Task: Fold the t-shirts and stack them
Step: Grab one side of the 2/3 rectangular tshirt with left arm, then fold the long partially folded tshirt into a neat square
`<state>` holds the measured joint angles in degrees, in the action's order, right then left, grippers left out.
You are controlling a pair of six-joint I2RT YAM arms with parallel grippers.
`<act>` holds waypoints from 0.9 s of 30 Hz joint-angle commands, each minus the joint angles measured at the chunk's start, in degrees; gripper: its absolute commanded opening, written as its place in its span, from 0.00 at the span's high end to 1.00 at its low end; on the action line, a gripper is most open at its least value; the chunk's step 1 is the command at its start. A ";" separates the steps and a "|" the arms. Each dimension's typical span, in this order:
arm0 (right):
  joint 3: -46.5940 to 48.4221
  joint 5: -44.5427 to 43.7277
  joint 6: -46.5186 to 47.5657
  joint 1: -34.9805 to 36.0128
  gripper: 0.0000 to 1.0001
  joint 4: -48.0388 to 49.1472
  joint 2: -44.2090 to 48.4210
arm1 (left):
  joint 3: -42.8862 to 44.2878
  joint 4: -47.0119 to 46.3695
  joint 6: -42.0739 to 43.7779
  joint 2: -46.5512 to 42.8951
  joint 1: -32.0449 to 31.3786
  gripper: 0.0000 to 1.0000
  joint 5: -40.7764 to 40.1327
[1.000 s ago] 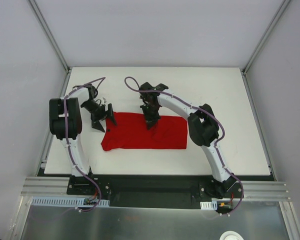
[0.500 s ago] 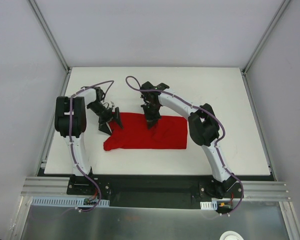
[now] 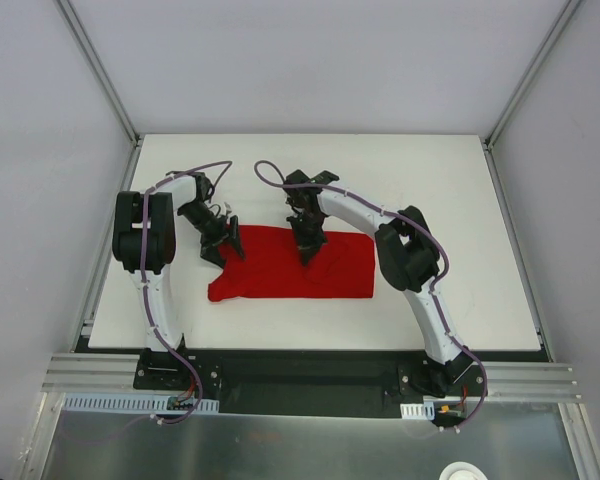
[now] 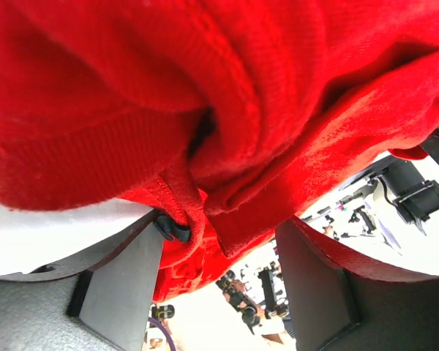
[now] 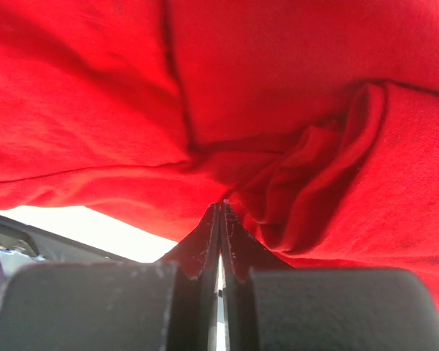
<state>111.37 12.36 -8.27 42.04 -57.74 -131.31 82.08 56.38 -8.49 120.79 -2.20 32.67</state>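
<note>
The red t-shirt [image 3: 300,275] lies partly folded as a wide band across the middle of the white table. My left gripper [image 3: 225,245] is at its upper left corner. In the left wrist view that gripper [image 4: 221,230] is open, and a bunched red edge of the t-shirt [image 4: 241,88] hangs between its spread fingers. My right gripper [image 3: 308,250] is on the shirt's far edge near the middle. In the right wrist view this gripper [image 5: 221,205] is shut, with puckered folds of the t-shirt [image 5: 278,73] drawn to its tips.
The white table [image 3: 460,200] stretches bare to the right of and beyond the shirt. Pale enclosure walls and metal frame posts [image 3: 525,80] surround it. A metal rail [image 3: 300,375] with both arm bases runs along the near edge.
My left gripper has moved right and in onto the shirt's upper left corner, and the cloth's left edge has shifted slightly. The right gripper has barely moved.
</note>
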 commanded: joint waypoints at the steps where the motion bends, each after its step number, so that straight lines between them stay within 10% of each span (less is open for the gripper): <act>1: -1.33 -0.93 1.33 -0.47 0.99 -1.85 2.46 | 1.06 -1.62 1.29 1.29 0.18 0.40 -2.96; 10: -3.00 1.43 1.15 -0.21 0.99 -0.10 -0.88 | 3.52 -1.27 0.93 3.48 0.09 0.98 -3.93; 27: -0.28 2.58 1.15 0.06 0.99 -0.45 -2.90 | 16.61 0.22 -4.60 -11.53 -5.17 1.00 0.30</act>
<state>108.88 14.74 -7.84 41.76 -57.32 -132.99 93.41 56.31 -10.66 116.18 -4.08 30.81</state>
